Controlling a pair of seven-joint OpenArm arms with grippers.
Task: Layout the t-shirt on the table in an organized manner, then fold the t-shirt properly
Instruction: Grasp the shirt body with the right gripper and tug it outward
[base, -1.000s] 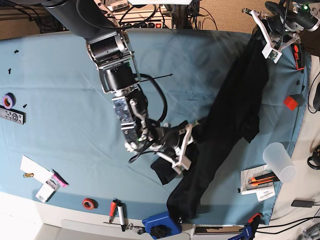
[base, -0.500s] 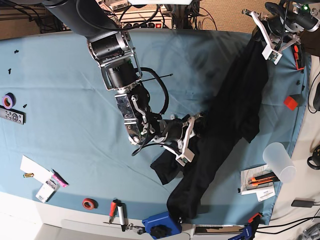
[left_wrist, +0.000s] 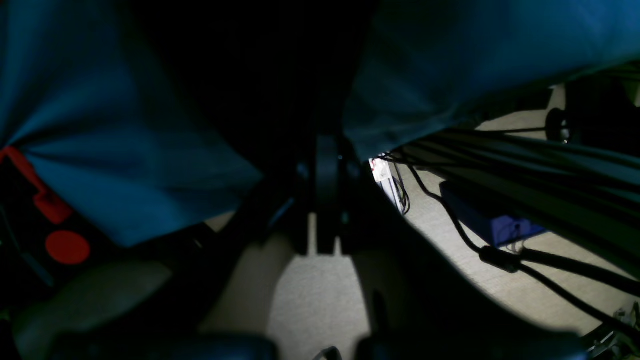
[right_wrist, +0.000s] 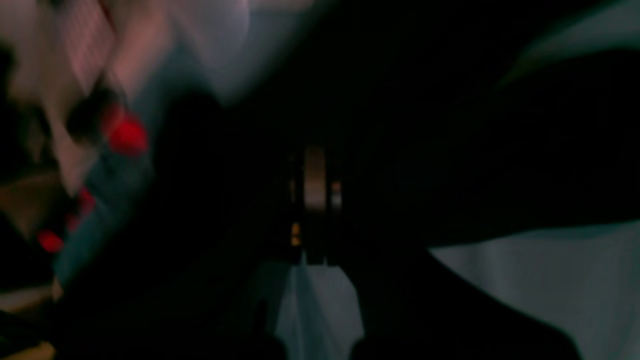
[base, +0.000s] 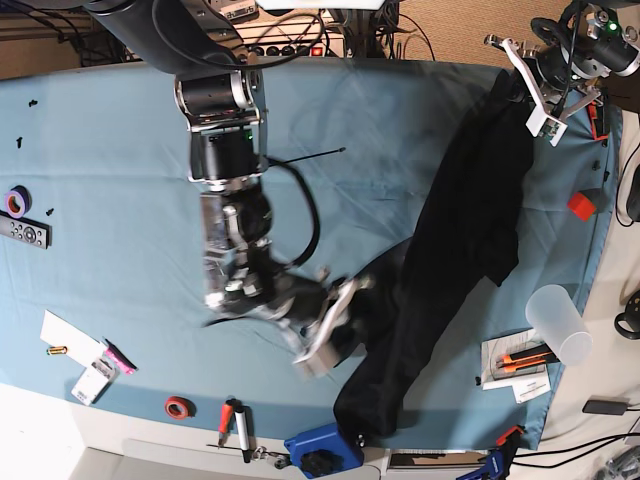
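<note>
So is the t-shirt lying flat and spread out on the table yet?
No, the t-shirt is bunched into a long diagonal strip across the table, one end lifted by the left claw.

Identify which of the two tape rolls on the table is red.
The red tape roll lies near the table's front edge, beside the red and white pens. The other tape roll, at the left edge by the remote control, is purple.

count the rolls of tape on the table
2: a purple tape roll at the left edge of the table, and a red tape roll near the front edge. Others may be hidden.
</note>
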